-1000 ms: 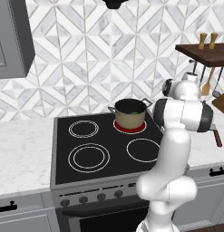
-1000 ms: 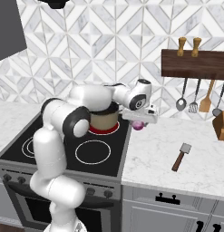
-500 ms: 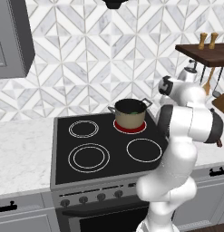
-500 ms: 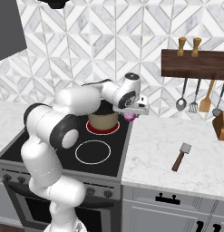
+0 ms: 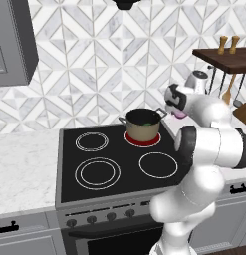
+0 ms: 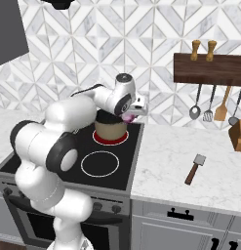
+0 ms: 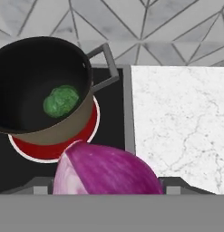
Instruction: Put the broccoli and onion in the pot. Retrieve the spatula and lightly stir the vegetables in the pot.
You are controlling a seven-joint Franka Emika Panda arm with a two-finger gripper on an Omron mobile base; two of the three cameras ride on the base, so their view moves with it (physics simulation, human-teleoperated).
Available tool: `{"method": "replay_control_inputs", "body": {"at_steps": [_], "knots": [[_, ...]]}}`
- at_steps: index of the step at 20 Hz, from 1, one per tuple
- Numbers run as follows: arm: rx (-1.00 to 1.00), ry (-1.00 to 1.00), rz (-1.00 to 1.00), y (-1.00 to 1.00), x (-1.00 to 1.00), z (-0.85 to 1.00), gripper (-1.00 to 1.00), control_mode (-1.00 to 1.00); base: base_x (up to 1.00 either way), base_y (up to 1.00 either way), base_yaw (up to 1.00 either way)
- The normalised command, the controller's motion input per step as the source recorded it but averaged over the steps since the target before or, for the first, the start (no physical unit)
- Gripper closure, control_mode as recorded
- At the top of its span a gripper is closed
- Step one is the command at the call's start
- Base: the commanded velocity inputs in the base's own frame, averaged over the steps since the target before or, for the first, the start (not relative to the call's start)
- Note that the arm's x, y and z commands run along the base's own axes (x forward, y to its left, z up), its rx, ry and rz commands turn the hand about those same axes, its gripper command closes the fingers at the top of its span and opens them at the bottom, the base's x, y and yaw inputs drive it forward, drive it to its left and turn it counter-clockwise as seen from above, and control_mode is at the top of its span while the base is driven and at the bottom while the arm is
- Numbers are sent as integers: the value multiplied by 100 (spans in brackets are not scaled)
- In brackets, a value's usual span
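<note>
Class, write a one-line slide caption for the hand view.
Gripper carries the purple onion toward the pot, where the broccoli already lies.

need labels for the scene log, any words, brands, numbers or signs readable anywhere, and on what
None: no readable text in any view.
The pot, the onion, the stove knobs and the two bottles on the wooden shelf carry no lettering that can be made out.

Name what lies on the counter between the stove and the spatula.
Nothing: in the right base view the white marble counter is bare from the stove edge to the spatula.
</note>
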Motion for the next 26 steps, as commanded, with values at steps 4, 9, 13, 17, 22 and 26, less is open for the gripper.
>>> {"method": "replay_control_inputs", "body": {"at_steps": [4, 9, 13, 17, 22, 26], "knots": [[-4, -1, 0, 62, 17, 14, 100, -100, 0, 0, 0], [-9, 11, 0, 82, 47, 0, 100, -100, 0, 0, 0], [-8, 20, 0, 69, 57, -6, 100, -100, 0, 0, 0], [-2, 15, 0, 33, 49, -14, 100, -100, 0, 0, 0], [0, 9, 1, 3, 35, -27, 100, -100, 0, 0, 0], [0, 0, 0, 0, 24, -36, 100, -100, 0, 0, 0]]}}
